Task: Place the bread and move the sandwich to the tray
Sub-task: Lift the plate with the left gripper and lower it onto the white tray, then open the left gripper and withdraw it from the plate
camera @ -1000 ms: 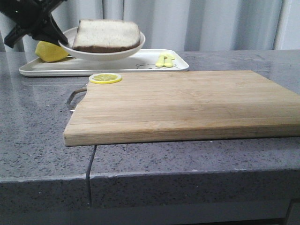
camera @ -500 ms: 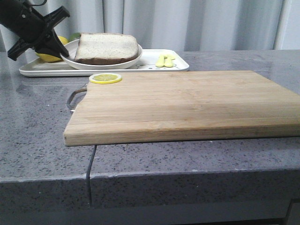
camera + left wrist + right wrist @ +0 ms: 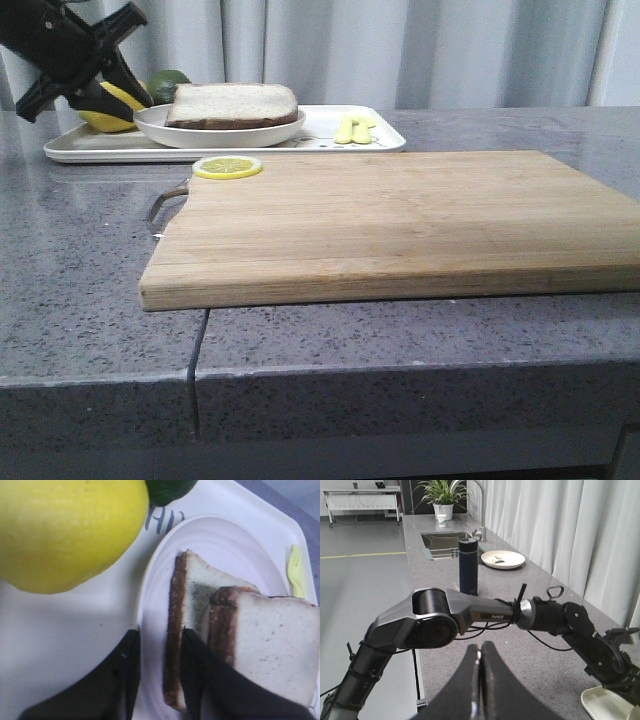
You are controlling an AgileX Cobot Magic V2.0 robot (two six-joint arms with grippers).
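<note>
The sandwich (image 3: 232, 104) lies on its round white plate (image 3: 215, 132), which rests level on the white tray (image 3: 320, 135) at the back left. No egg shows. In the left wrist view the upper bread slice (image 3: 270, 640) sits offset over the lower slice (image 3: 192, 595). My left gripper (image 3: 140, 100) is at the plate's left rim. Its jaws (image 3: 160, 630) straddle that rim, one finger outside and one inside against the crust, a narrow gap apart. My right gripper (image 3: 479, 652) is shut and empty, out of the front view.
A whole lemon (image 3: 105, 120) and a green lime (image 3: 168, 82) sit on the tray beside the left gripper. A yellow fork (image 3: 352, 128) lies at the tray's right. A wooden cutting board (image 3: 400, 220) with a lemon slice (image 3: 228, 167) fills the table's front.
The left gripper has lowered the plate with the sandwich from the air down onto the tray. The plate was tilted and now sits level.
</note>
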